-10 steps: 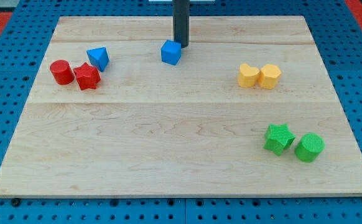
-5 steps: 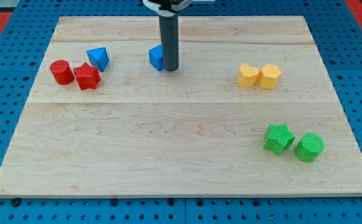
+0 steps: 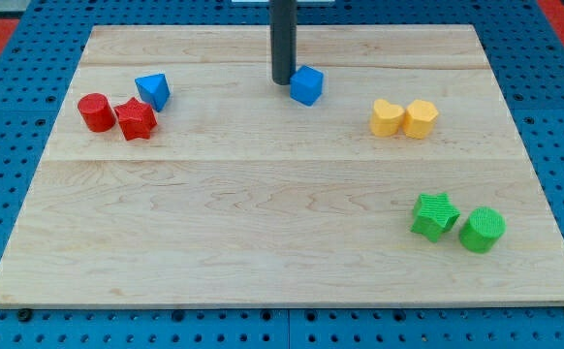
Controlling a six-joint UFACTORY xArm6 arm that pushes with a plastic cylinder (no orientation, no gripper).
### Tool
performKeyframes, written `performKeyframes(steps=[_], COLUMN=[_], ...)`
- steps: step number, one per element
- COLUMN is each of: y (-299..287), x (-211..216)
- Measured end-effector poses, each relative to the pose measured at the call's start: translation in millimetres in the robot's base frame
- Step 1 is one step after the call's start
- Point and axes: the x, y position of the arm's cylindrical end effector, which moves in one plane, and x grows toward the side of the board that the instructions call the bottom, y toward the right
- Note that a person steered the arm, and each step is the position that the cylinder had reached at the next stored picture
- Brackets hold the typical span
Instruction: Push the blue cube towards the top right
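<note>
The blue cube (image 3: 306, 85) sits on the wooden board (image 3: 282, 223) near the view's top, a little right of centre. My tip (image 3: 282, 79) is at the cube's left side, touching or nearly touching it. The dark rod rises straight up out of the view's top.
A blue triangular block (image 3: 153, 90), a red cylinder (image 3: 94, 112) and a red star (image 3: 136, 119) lie at the left. Two yellow blocks (image 3: 388, 117) (image 3: 420, 118) lie at the right. A green star (image 3: 434, 214) and green cylinder (image 3: 482, 230) lie at the bottom right.
The blue cube has moved to the right, from about the centre-left to right of centre. My tip went from the cube's right side around to its left side.
</note>
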Motion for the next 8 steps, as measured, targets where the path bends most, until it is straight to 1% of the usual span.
performKeyframes(steps=[1, 2, 3, 4, 5, 6, 7, 8], y=[-8.7, 20.4, 36.8, 48.6, 30.4, 40.1, 89.0, 138.9], x=[35.3, 31.7, -12.4, -45.4, -45.8, -62.6, -79.9, -79.9])
